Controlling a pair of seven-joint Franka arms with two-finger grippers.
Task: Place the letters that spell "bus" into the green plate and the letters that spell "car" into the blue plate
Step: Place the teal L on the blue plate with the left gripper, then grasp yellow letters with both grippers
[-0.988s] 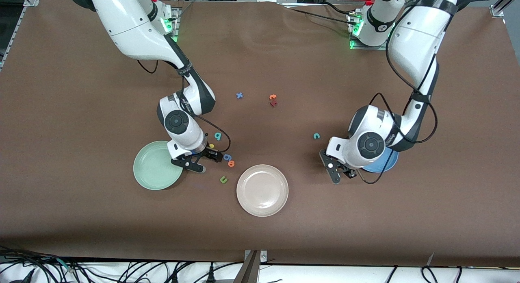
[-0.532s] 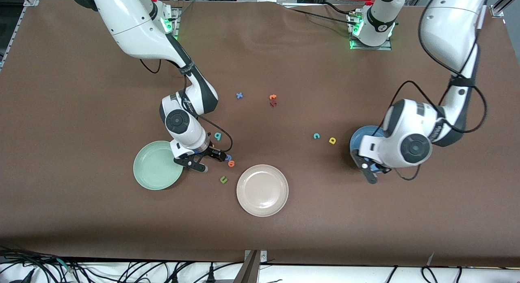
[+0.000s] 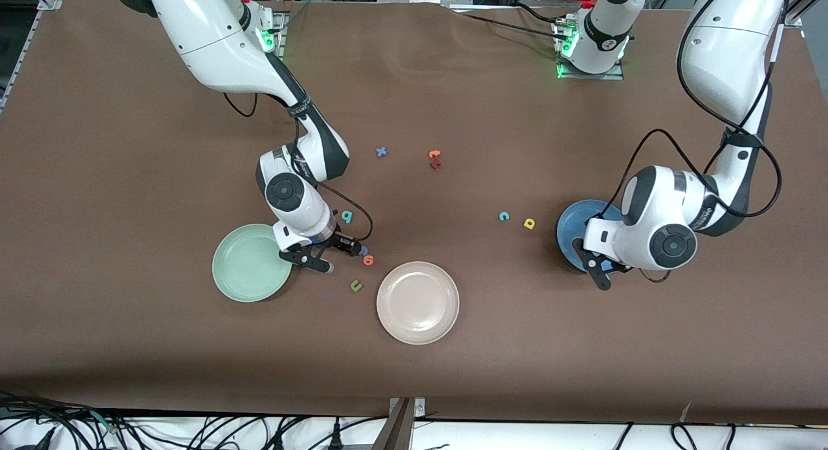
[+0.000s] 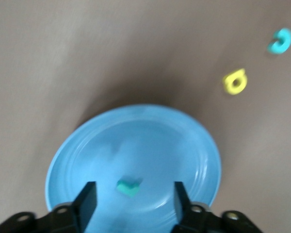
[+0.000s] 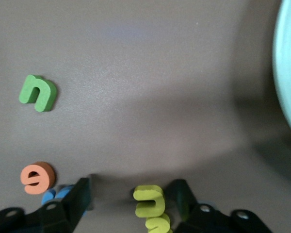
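My left gripper (image 3: 601,270) hangs open over the blue plate (image 3: 570,229). A teal letter (image 4: 128,187) lies in that blue plate (image 4: 87,145), loose between the fingers of the left gripper (image 4: 132,199). The teal c (image 3: 504,216) and yellow a (image 3: 529,224) lie on the table beside the plate, toward the right arm's end. My right gripper (image 3: 337,256) is low at the table beside the green plate (image 3: 249,262). In its wrist view the right gripper (image 5: 132,194) stands open around the yellow s (image 5: 153,206). The teal b (image 3: 347,216) lies just farther from the camera.
A blue letter (image 3: 364,250), an orange letter (image 3: 368,260) and a dark green u (image 3: 355,285) lie close to the right gripper. A beige plate (image 3: 418,302) sits nearer the camera at the middle. A blue x (image 3: 381,151) and orange and dark red letters (image 3: 435,159) lie farther back.
The left arm swung over the blue plate and its gripper opened, leaving the teal letter in the plate. The right gripper's jaws have drawn in around the yellow s.
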